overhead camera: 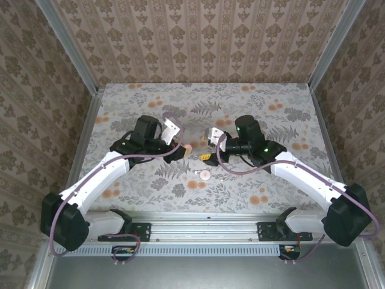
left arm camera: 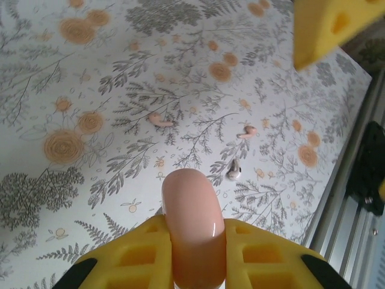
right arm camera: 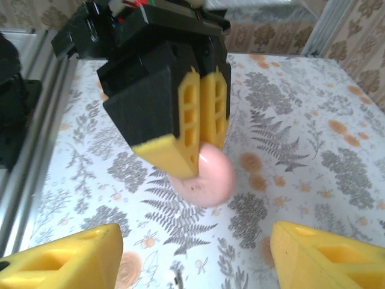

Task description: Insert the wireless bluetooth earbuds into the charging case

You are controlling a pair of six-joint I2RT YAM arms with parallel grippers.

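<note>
The salmon-pink round charging case (left arm camera: 189, 205) is held edge-on off the table, with my left gripper (left arm camera: 192, 232) shut on it. From the right wrist view it hangs below the left gripper's yellow fingers (right arm camera: 191, 129) as a pink disc (right arm camera: 207, 177). From above, the left gripper (overhead camera: 185, 149) and my right gripper (overhead camera: 207, 156) nearly meet at mid-table. The right gripper (right arm camera: 192, 265) is open with nothing between its fingers, facing the case. One whitish earbud (left arm camera: 233, 170) lies on the cloth below. Two small pink curved pieces (left arm camera: 160, 120) (left arm camera: 247, 131) lie near it.
A small round pale-pink disc (overhead camera: 204, 175) lies on the flowered cloth just in front of the grippers, with tiny pale bits beside it. The metal rail (overhead camera: 204, 218) runs along the near edge. Patterned walls enclose the table on three sides.
</note>
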